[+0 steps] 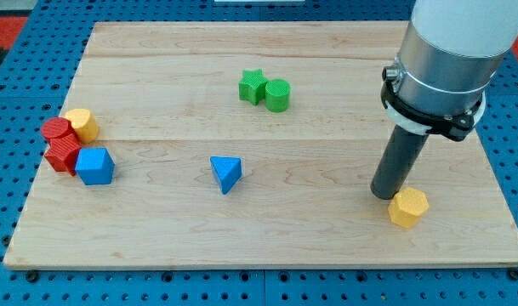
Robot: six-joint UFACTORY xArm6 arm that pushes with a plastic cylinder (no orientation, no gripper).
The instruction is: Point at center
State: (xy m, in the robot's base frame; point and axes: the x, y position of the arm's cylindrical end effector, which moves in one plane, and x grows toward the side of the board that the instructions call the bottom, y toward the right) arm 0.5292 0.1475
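Rod at lower right of bench (pixel 267 238); no gripper in view.
My tip (pixel 384 194) touches the yellow hexagonal block (pixel 408 207); blue triangular block (pixel 227 173) lies well apart, mid-frame.

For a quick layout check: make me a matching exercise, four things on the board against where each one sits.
Things:
1. green star
2. blue triangle
3. yellow hexagon
4. blue cube

Places:
A. right beside my tip
B. near the board's middle
C. in the cluster at the view's left
D. touching the green cylinder

Pairs: 1-D, 2-B, 3-A, 4-C
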